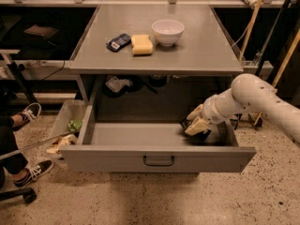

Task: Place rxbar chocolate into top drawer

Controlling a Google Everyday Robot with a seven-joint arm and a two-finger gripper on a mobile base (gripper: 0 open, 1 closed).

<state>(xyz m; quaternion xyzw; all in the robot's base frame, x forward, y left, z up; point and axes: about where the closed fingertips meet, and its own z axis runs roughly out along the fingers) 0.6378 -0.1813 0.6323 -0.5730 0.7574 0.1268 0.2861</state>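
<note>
Speckled terrazzo floor (140,200) — grey metal table (206,55), dark shelving (51,46) behind

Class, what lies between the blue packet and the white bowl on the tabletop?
The sponge, seen in the camera view, lies between packet and bowl. The gripper is at the right end of the open drawer.
</note>
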